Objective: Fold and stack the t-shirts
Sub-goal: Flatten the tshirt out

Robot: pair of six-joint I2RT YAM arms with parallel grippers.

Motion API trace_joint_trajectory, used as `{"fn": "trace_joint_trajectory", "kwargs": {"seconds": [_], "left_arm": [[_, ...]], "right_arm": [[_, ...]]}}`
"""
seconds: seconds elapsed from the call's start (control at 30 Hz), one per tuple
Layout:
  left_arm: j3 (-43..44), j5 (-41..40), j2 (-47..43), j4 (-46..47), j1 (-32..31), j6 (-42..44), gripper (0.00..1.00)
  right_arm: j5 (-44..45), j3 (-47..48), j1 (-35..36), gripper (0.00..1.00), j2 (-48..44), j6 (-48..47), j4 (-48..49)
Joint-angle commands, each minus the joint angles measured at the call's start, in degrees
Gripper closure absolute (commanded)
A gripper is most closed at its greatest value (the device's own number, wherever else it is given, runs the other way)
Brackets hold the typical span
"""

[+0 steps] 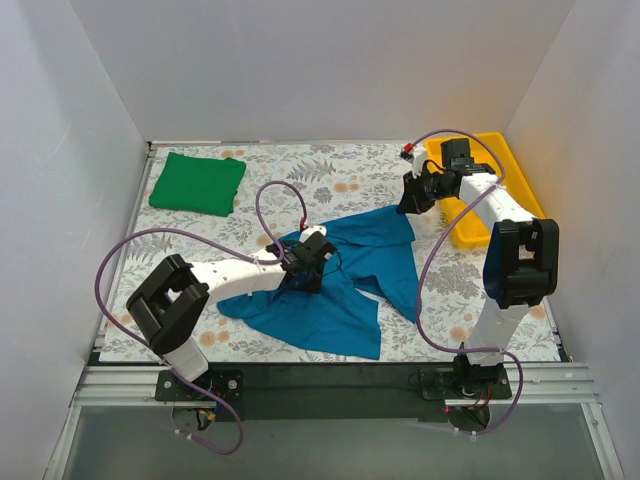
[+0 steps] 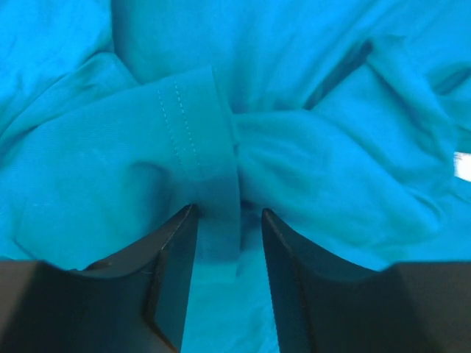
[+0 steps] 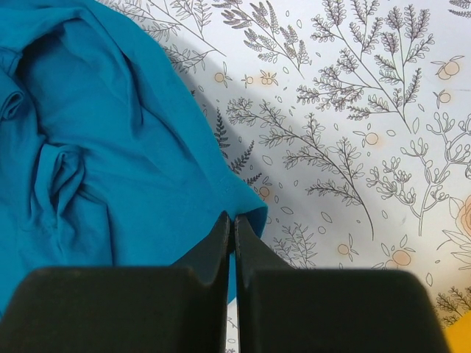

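The yellow tray (image 1: 508,160) sits at the far right corner of the bench (image 1: 330,165). The right arm (image 1: 520,262) reaches across in front of it and covers much of its inside, so its contents cannot be told.

The teal-blue t-shirt (image 1: 340,300) lies rumpled and unfolded in the middle of the floral bench, between the two arms. One edge is drawn up toward the tray side. There the right fingers (image 3: 234,228) are pressed together on a corner of its hem, just beside the tray.

The left fingers (image 1: 310,265) are down on the shirt's middle. They stand part-way apart astride a stitched, bunched fold and have not pinched it.

The green t-shirt (image 1: 197,183) lies folded into a flat rectangle at the far left corner, well apart from the teal one.
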Motion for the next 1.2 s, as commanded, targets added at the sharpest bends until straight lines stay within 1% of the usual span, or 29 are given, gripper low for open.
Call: {"fn": "trace_joint_trajectory", "kwargs": {"seconds": [0.0,0.07,0.1,0.23,0.27,0.37,0.5,0.7,0.8,0.87,0.93,0.97,1.07,1.17], "left_arm": [[2.2,-7.1,0.6,-3.8,-1.4,-0.6,0.64],[2.4,-8.3,0.3,-4.1,-1.8,-1.0,0.78],[2.4,-8.7,0.3,-4.1,-1.8,-0.9,0.78],[2.4,-9.6,-1.0,-4.5,-1.8,-0.6,0.97],[2.4,-9.7,-1.3,-4.5,-1.8,-0.4,1.00],[2.5,-10.1,-4.1,-4.4,-1.8,0.1,1.00],[3.4,-10.4,-11.6,-4.8,-1.8,1.7,1.00],[3.0,-6.7,-21.4,-4.8,-1.7,4.4,1.00],[2.3,-3.4,-24.7,-4.5,-1.2,5.1,1.00],[0.5,0.7,-25.8,-3.7,-0.7,6.0,1.00],[-2.1,3.2,-26.0,-2.4,-0.3,6.0,1.00],[-3.1,6.1,-25.9,-1.9,-0.2,5.6,1.00],[-6.9,9.6,-23.8,0.9,-0.2,4.1,1.00],[-9.8,13.1,-20.5,6.0,-0.2,2.5,1.00]], "right_arm": [[-1.5,-0.9,-0.4,0.99,-1.4,0.3,1.4],[-1.6,-1.0,-0.4,0.99,-1.4,0.2,1.5],[-1.7,-1.0,-0.4,0.99,-1.4,0.2,1.5],[-1.9,-1.2,-0.5,0.99,-1.6,0.2,1.6],[-2.0,-1.2,-0.5,0.99,-1.8,0.2,1.5],[-2.0,-1.3,-0.5,0.99,-2.2,0.0,1.5],[-1.5,-1.2,-0.6,0.99,-3.7,-1.0,1.4],[-1.3,-0.9,-0.7,0.99,-5.6,-1.7,1.2],[-1.3,-1.0,-0.7,0.99,-6.4,-1.8,1.2],[-1.2,-1.1,-0.7,0.99,-6.4,-1.8,1.2],[-1.0,-1.7,-0.7,0.99,-5.9,-1.8,1.2],[-0.7,-1.9,-0.7,0.99,-5.9,-1.8,1.3],[0.3,-3.3,-0.7,0.99,-5.2,-1.9,1.3],[1.0,-4.7,-0.7,0.99,-4.9,-2.5,1.4]]}}
